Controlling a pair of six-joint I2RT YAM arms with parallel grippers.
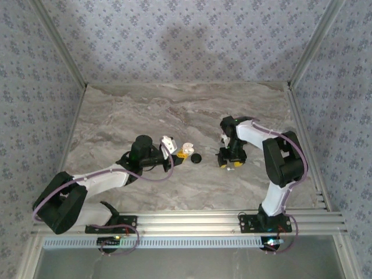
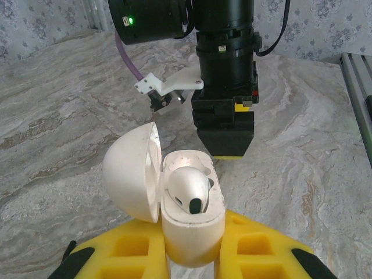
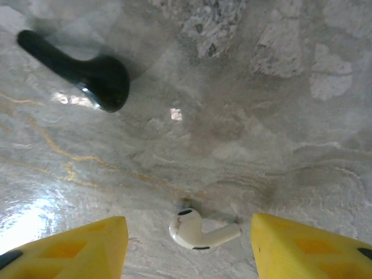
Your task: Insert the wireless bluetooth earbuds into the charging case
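Presently, all positions are taken from the charging case [image 1: 186, 149], working left to right.

1. The left gripper [image 1: 182, 153] lies at the case, near the middle of the marble table [image 1: 145, 110]. In the left wrist view its 2 yellow fingers [image 2: 261, 250] are clenched on the lower body of the case [image 2: 192, 232], 1 on each side, and the case stands upright between them.

2. The lid [image 2: 131, 171] is hinged open to the left of the case body. 1 white earbud [image 2: 189, 189] sits in the case recess, its dark tip facing the camera. Whether it is fully seated cannot be told.

3. A small black item [image 1: 196, 157] lies on the table just right of the case, apart from it. In the top external view it shows a round shape.

4. The right gripper [image 1: 229, 164] is further right of the case, pointing down at the table. In the right wrist view its jaws [image 3: 189, 247] are spread and grasp nothing.

5. A second white earbud [image 3: 192, 229] lies on its side on the table between those spread fingers, touching neither, stem pointing right.
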